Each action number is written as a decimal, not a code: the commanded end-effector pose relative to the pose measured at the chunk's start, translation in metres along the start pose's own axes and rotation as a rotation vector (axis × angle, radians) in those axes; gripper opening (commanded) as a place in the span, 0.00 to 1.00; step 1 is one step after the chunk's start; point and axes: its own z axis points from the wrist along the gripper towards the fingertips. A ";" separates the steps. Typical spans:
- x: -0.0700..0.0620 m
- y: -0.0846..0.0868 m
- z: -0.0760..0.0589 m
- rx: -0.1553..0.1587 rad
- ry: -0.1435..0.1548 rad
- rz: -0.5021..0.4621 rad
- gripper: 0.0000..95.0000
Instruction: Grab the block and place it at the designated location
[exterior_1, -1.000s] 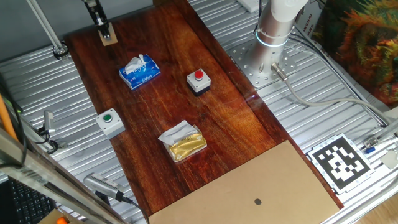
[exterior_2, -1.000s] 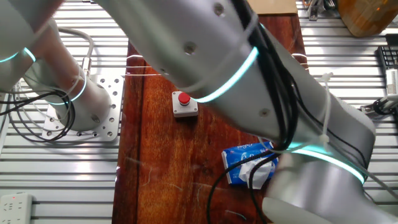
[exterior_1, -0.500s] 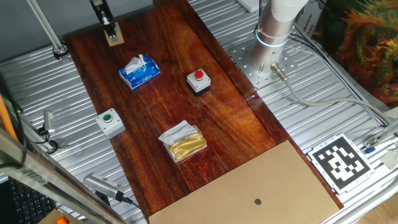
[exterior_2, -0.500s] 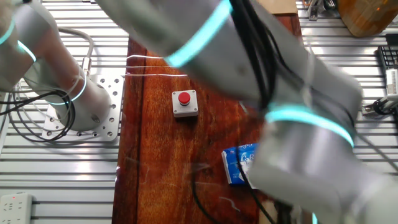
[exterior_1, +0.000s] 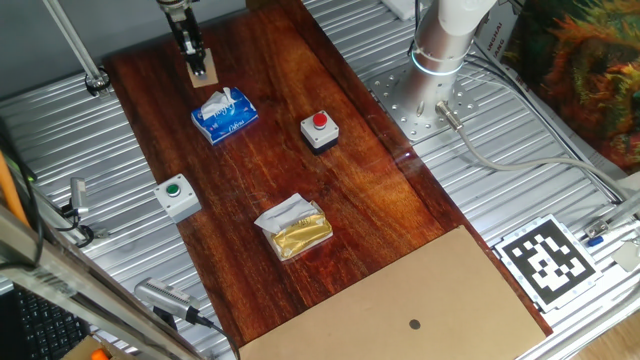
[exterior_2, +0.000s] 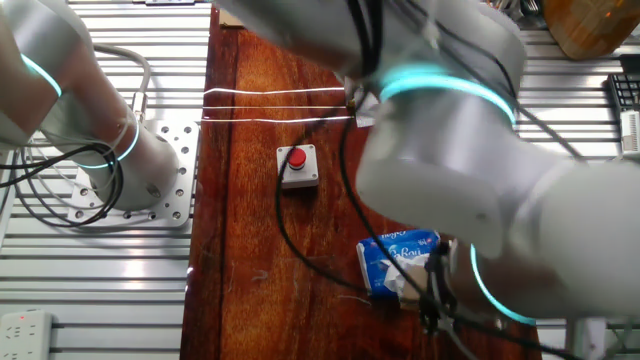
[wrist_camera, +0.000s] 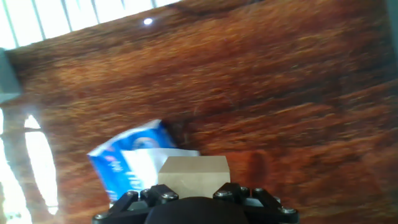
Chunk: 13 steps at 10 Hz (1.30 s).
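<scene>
One block (exterior_1: 201, 71) is seen clamped between the fingers of the hand (exterior_1: 199, 69), carried clear of the dark wooden board (exterior_1: 290, 160) near that board's 12 o'clock end in one fixed view. In the hand view the block (wrist_camera: 193, 169) is shown as a pale tan cube seated at the tips of the hand (wrist_camera: 195, 186), with one blue tissue packet (wrist_camera: 134, 160) lying on the board just at its 9 o'clock side. In one fixed view the same packet (exterior_1: 225, 113) is placed at 5 o'clock from the block, close by. Two grey button boxes are counted on the board: one with a red button (exterior_1: 319, 130) at the packet's 3 o'clock, and one with a green button (exterior_1: 177, 197) at the board's 9 o'clock edge. One gold-wrapped packet (exterior_1: 293, 229) is found at 6 o'clock from the red one. One cardboard sheet (exterior_1: 400, 305) with a dark dot is laid over the board's 6 o'clock end, well apart from the block. One black-and-white marker tag (exterior_1: 548, 261) is set on the ribbed tabletop (exterior_1: 500, 195) at the sheet's 3 o'clock.
</scene>
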 end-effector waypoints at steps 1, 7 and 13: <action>-0.003 0.000 -0.001 -0.001 -0.002 -0.002 0.20; -0.034 0.043 -0.019 0.009 0.001 0.016 0.20; -0.062 0.109 -0.040 0.026 -0.001 0.031 0.20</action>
